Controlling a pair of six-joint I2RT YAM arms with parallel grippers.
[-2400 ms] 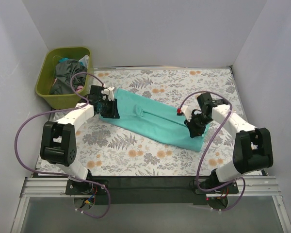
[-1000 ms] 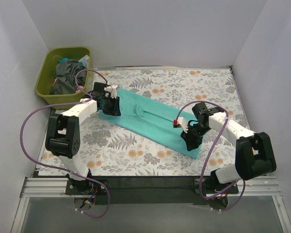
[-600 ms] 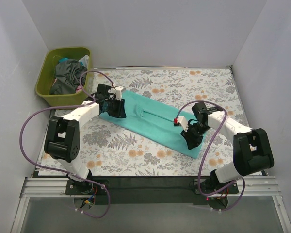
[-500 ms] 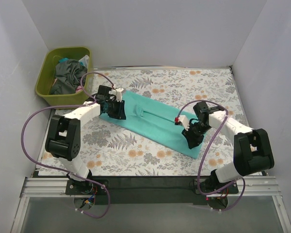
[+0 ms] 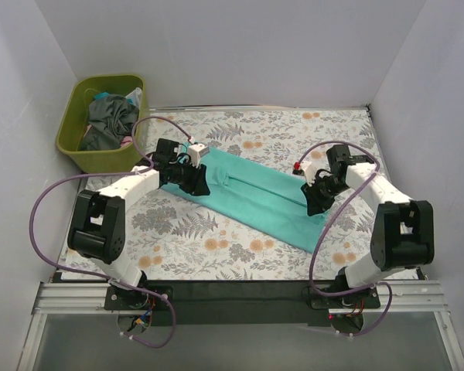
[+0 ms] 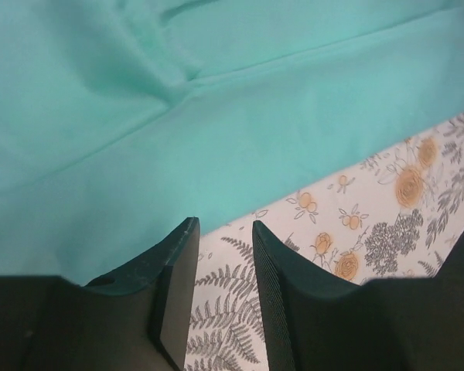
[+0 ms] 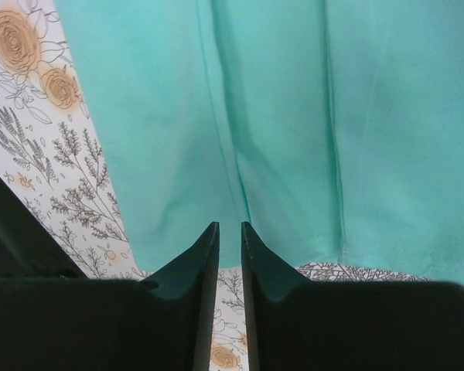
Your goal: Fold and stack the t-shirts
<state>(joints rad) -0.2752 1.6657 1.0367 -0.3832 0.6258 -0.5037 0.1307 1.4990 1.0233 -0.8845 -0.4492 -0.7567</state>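
The left arm is stretched low over the tabletop (image 5: 216, 249) towards the far left, and the left gripper (image 5: 192, 176) is held over the far-left end of the teal t-shirt (image 5: 251, 197). In the left wrist view its fingers (image 6: 172, 270) are seen a little apart. Nothing is held between them, and their tips are set at the shirt's near edge, where cloth meets the floral tabletop.

The right arm is bent in from the right side, with the right gripper (image 5: 314, 198) placed over the shirt's right part, short of its near-right corner. In the right wrist view its fingers (image 7: 206, 263) are seen almost together. A narrow slit is left between them and no cloth is caught in it.

The shirt is laid as a long folded strip running diagonally from the far left to the near right of the tabletop. A green basket (image 5: 81, 157) with dark clothes (image 5: 108, 120) in it is set beyond the tabletop's far-left corner.

Compared with half a second ago, the left gripper has been shifted rightward along the strip, away from the basket. The right gripper has stayed almost where it was. The shirt's diagonal lie is little changed.
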